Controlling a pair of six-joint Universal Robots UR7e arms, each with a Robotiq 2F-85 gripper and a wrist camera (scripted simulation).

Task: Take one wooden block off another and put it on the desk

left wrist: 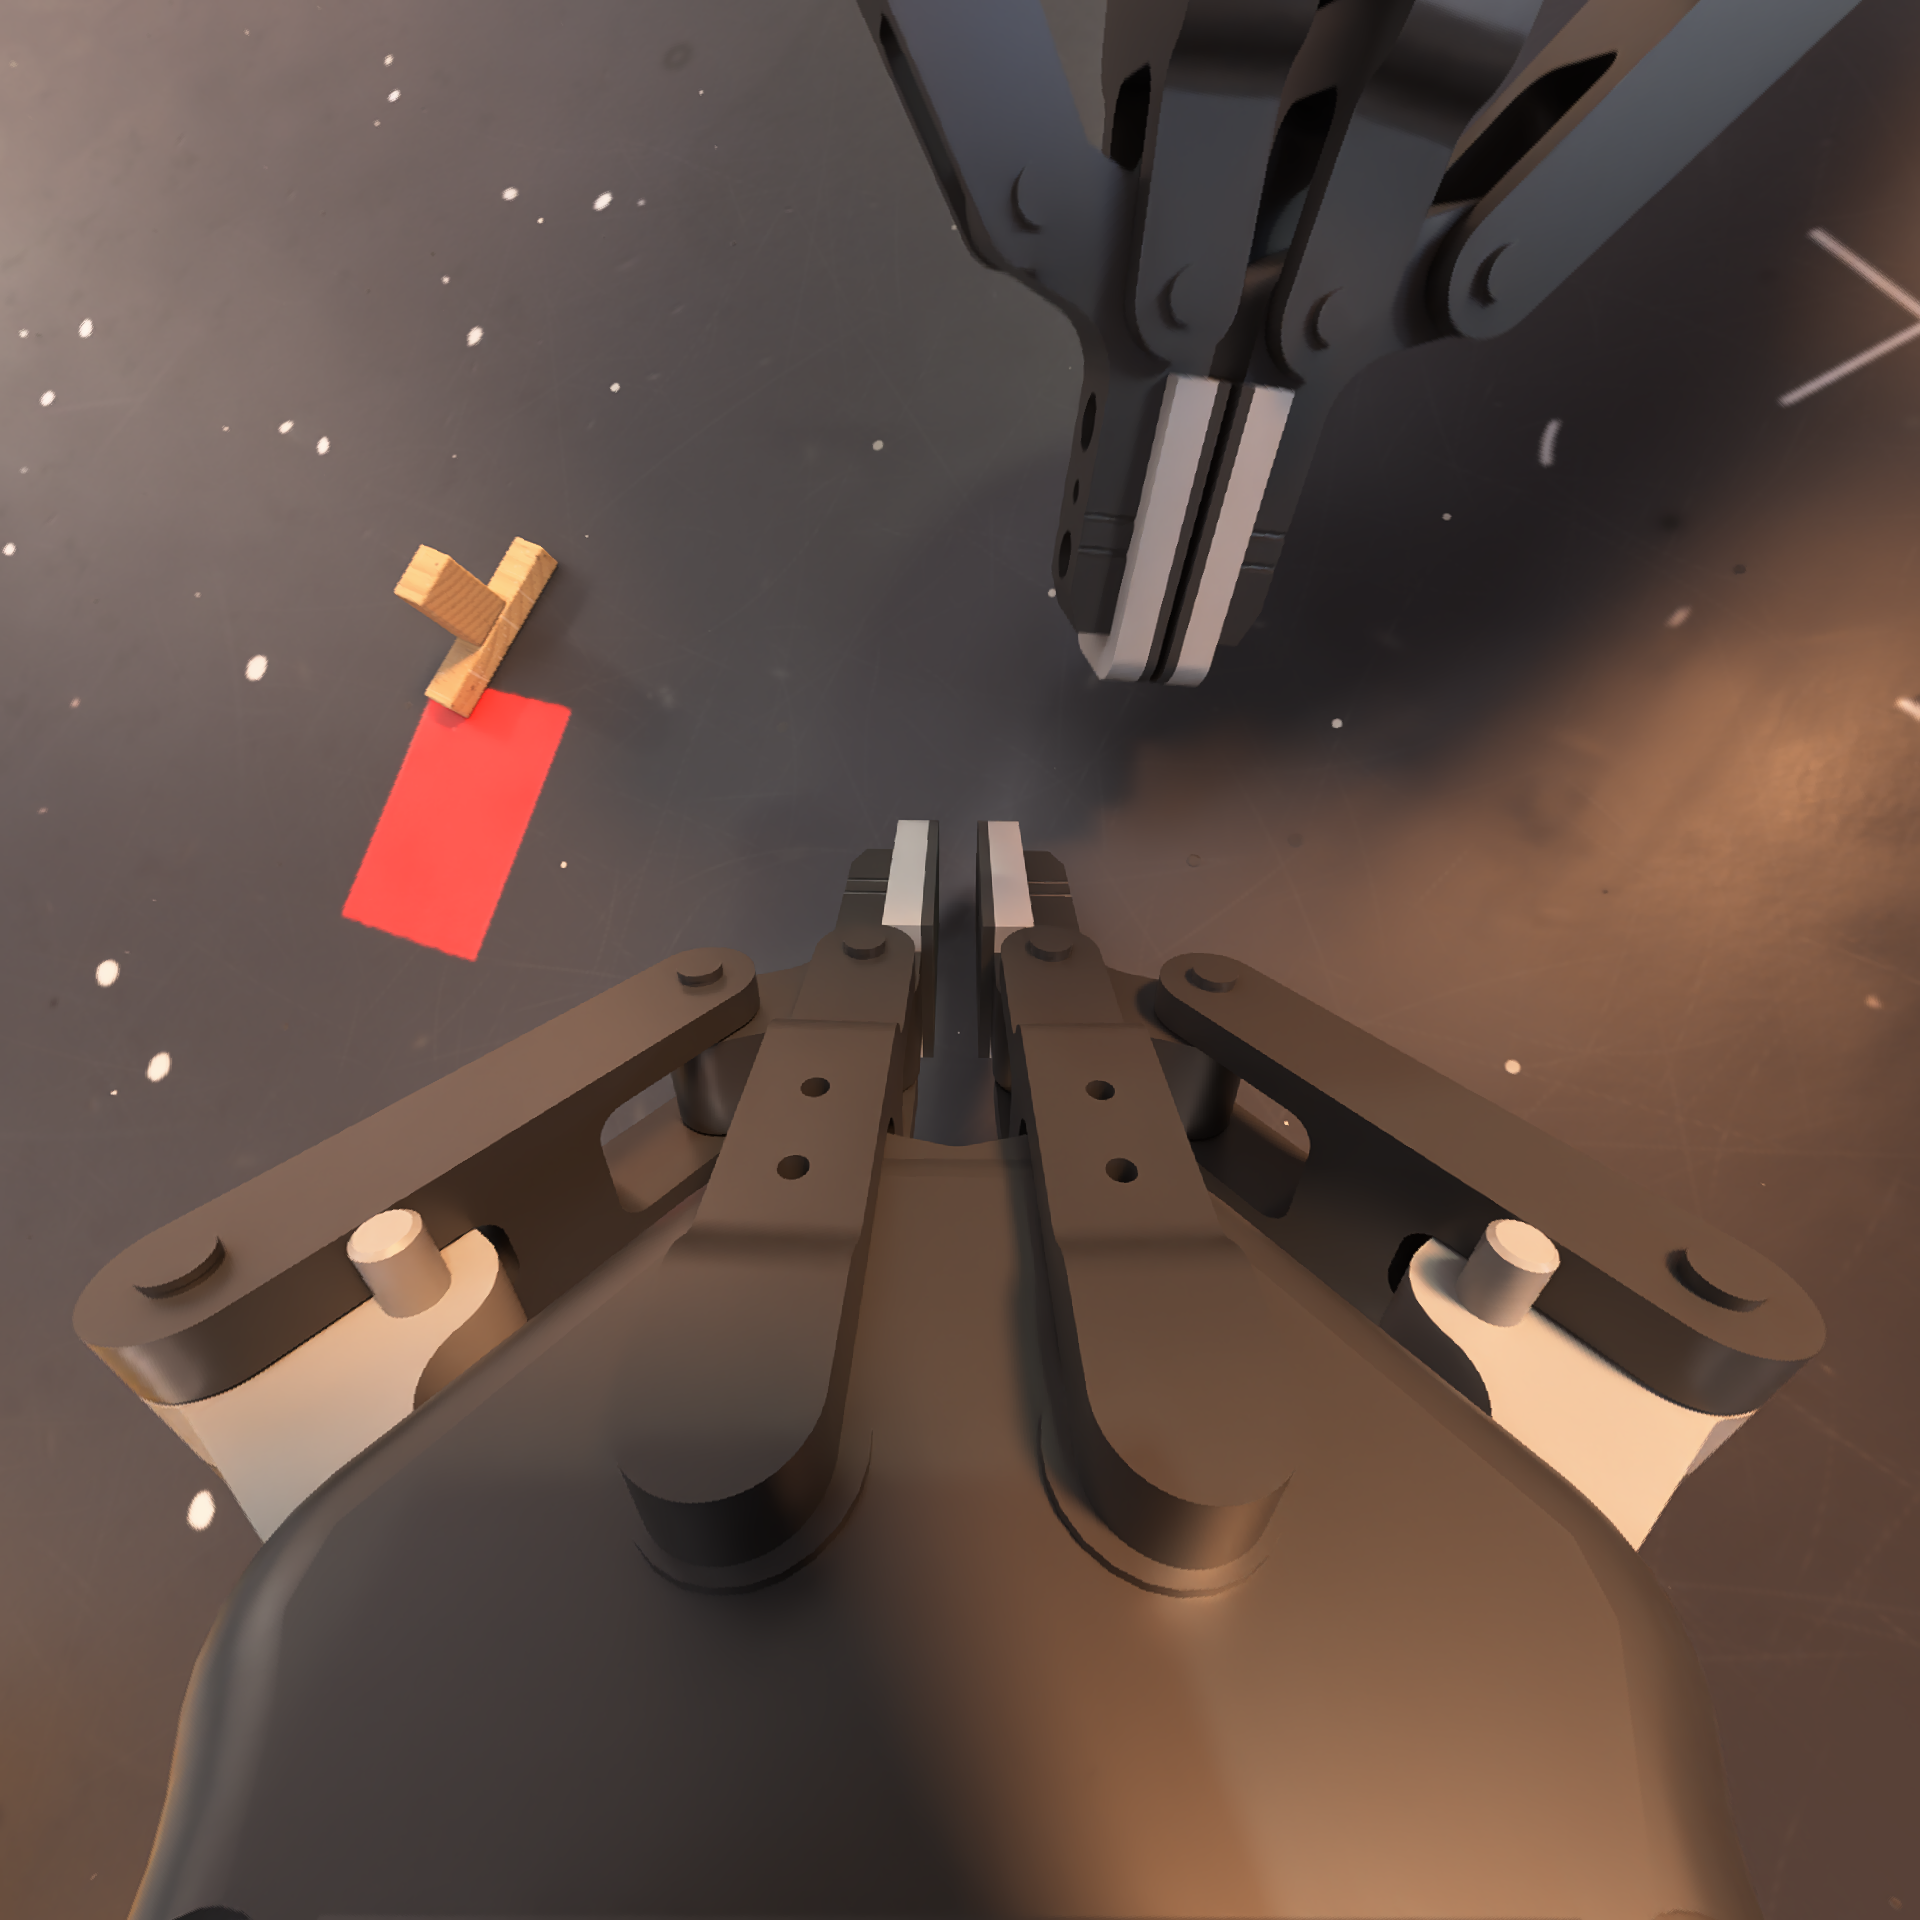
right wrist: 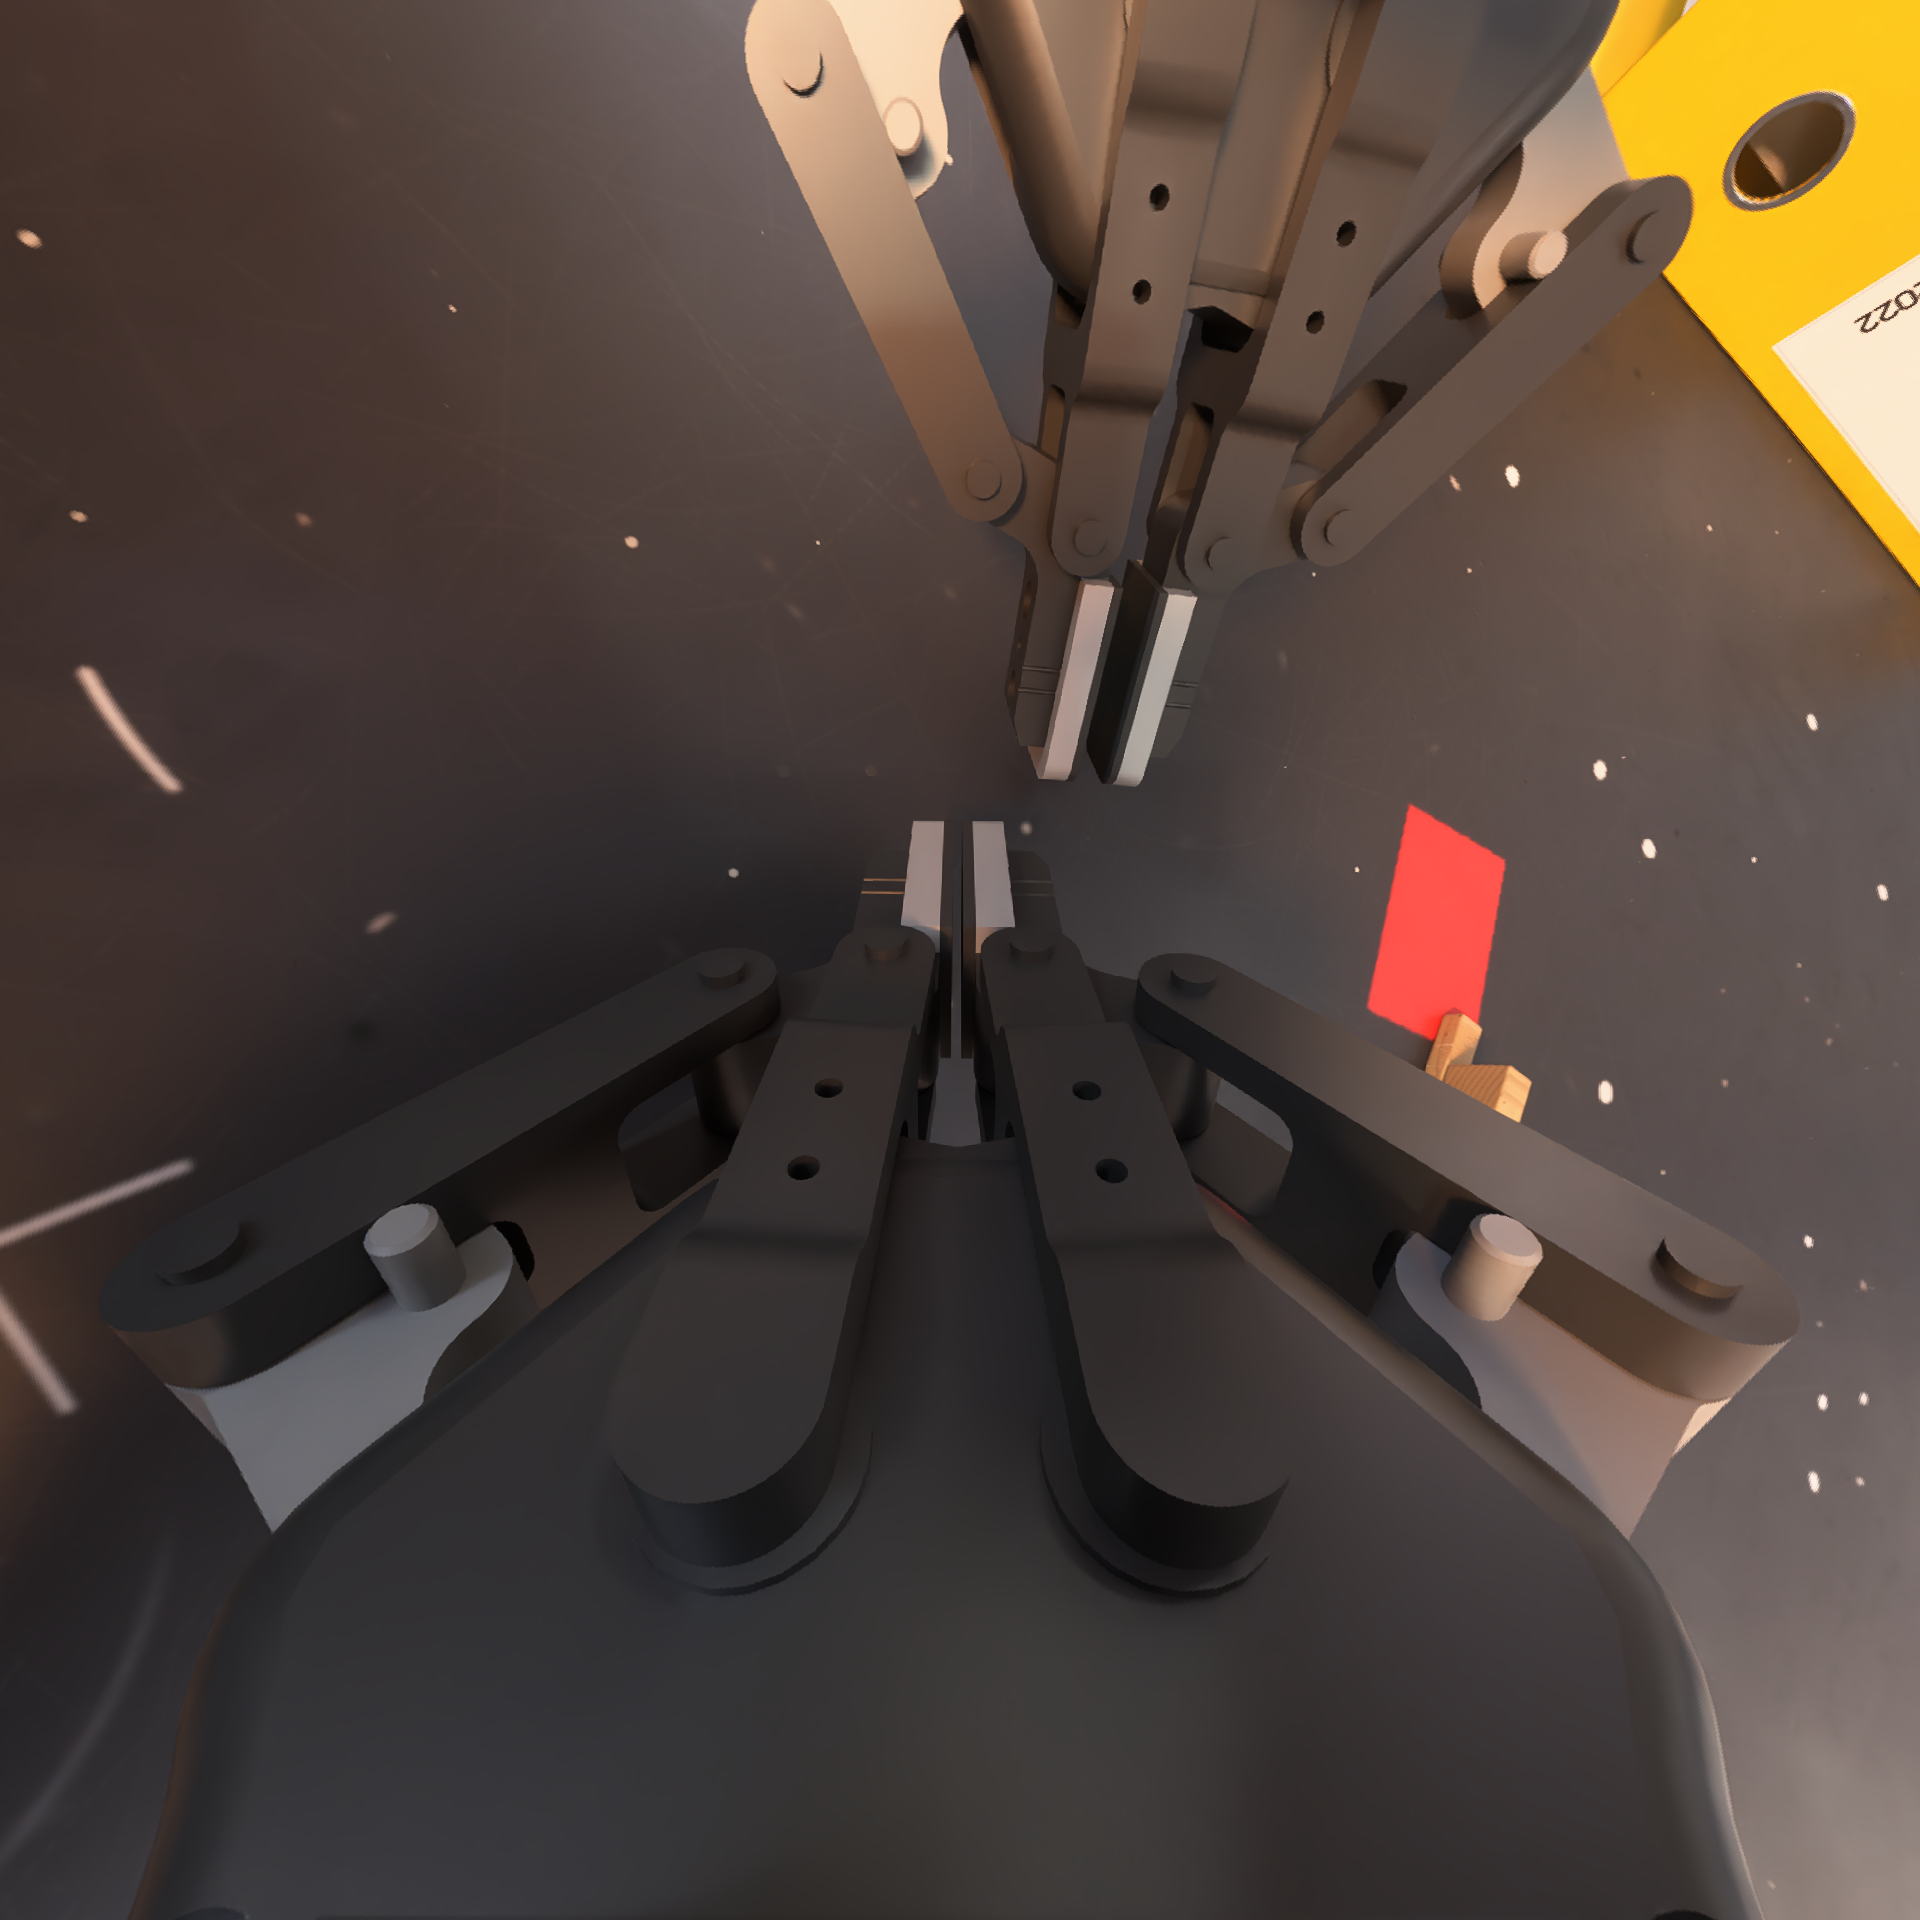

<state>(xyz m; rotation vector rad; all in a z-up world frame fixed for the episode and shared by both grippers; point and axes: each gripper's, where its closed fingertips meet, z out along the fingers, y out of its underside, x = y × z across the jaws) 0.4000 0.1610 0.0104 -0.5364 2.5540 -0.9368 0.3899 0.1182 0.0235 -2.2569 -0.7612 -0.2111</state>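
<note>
Two small wooden blocks lie on the dark desk [left wrist: 748, 395] at the left of the left wrist view. The upper block [left wrist: 449, 594] rests crosswise on the lower block [left wrist: 470, 673], whose near end overlaps a corner of a flat red patch [left wrist: 457, 826]. My left gripper [left wrist: 958, 831] is shut and empty, well to the right of the blocks. My right gripper [left wrist: 1148, 665] faces it tip to tip, also shut and empty. In the right wrist view the right gripper [right wrist: 958, 831] is in front, the left gripper [right wrist: 1091, 774] is opposite, and the blocks [right wrist: 1481, 1075] are partly hidden behind its linkage.
A yellow ring binder [right wrist: 1766, 260] with a white label lies at the top right of the right wrist view, beyond the red patch [right wrist: 1439, 925]. The desk is speckled with white dots and a few thin white marks [left wrist: 1860, 322].
</note>
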